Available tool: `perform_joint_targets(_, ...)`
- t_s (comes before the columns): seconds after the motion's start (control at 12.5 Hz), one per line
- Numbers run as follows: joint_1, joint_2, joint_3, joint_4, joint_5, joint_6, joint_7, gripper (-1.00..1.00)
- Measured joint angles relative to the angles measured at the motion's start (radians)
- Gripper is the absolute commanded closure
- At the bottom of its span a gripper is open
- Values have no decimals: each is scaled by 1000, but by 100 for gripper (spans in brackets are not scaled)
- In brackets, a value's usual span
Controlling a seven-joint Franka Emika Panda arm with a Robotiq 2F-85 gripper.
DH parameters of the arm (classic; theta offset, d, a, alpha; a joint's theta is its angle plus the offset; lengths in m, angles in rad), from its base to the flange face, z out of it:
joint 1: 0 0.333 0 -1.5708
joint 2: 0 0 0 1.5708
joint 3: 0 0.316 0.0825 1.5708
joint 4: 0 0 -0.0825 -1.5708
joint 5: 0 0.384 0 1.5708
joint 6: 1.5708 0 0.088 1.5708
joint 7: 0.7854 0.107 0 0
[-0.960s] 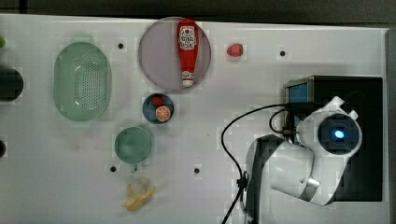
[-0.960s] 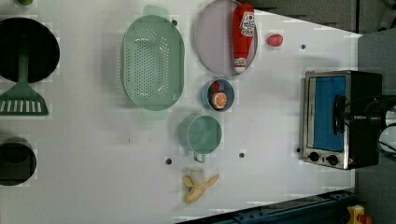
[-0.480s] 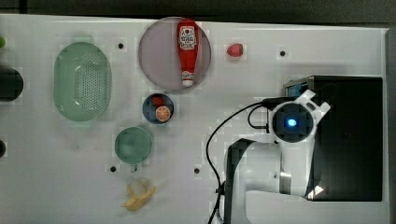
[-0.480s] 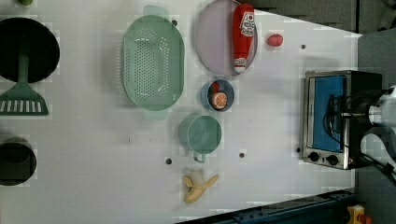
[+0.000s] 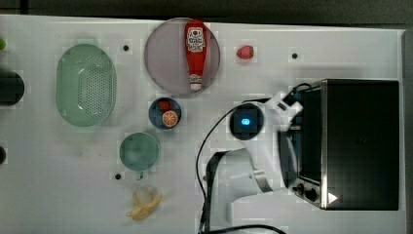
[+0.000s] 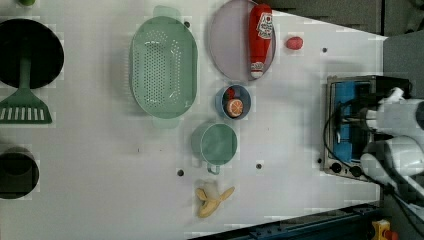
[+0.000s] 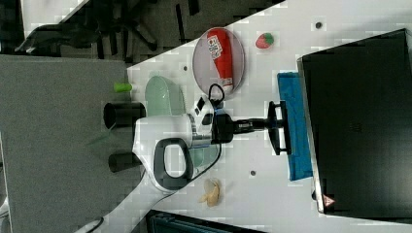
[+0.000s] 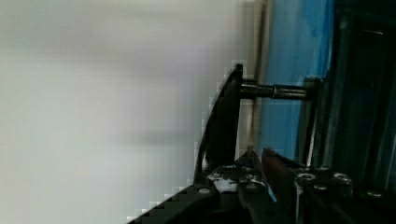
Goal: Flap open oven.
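Oven door: grip at the bar handle

Oven sat at the top view's right end of the counter, blue glass door facing the arm. Gripper was at the dark bar handle, jaws nearly closed, apparently around it; actual contact unclear. Judgement: steel box heavy, should stay put; hinged door stiff, glass fragile. Handle was the only sensible hold, taken mid-bar, pull along the hinge arc.

A triangular warning sign is showing on the oven top's corner; the ketchup bottle label is staying unreadable.
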Motion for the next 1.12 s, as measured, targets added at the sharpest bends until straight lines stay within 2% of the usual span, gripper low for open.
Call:
perform_joint_targets(0.4, 111, 168, 38, 6, -181, -9, 319, 65)
perform_joint_targets(0.48, 129, 210, 41, 18, -193, -9, 365, 65)
perform_joint_targets(0.8, 184, 336, 47, 41, -211, -26, 475, 65)
perform_joint_targets(1.04, 187, 335, 44, 55, -202, -30, 499, 65)
perform_joint_targets(1.12, 188, 331, 40, 59, -167, -23, 509, 65)
